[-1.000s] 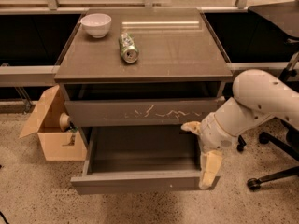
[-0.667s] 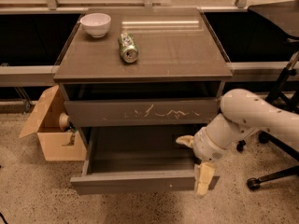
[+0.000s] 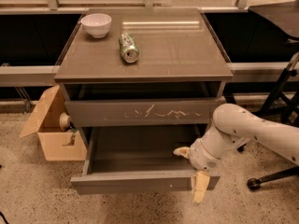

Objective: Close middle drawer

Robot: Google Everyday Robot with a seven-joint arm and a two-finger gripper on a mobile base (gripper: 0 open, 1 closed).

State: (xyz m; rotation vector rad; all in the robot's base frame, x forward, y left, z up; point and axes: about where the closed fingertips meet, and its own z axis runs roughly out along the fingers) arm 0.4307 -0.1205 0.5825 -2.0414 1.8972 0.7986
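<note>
Shifted toward 6 o'clock since the earlier frame, the gripper [image 3: 191,171] is straddling the right end of the middle drawer [image 3: 131,183], fingers spread apart. This drawer is standing pulled out, front facing 6 o'clock, long axis running 9-to-3. One bowl [image 3: 96,24] and one can [image 3: 128,47] are sitting above.

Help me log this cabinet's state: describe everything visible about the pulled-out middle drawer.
The wide, shallow grey-brown wooden middle drawer is pulled well out, level, below the scratched drawer front. Its flat front has no handle, only a tiny white speck right of centre; the interior looks bare. The robot's pincer sits open at its right front corner: one beige finger hangs over the front face, the other points inside.
</note>
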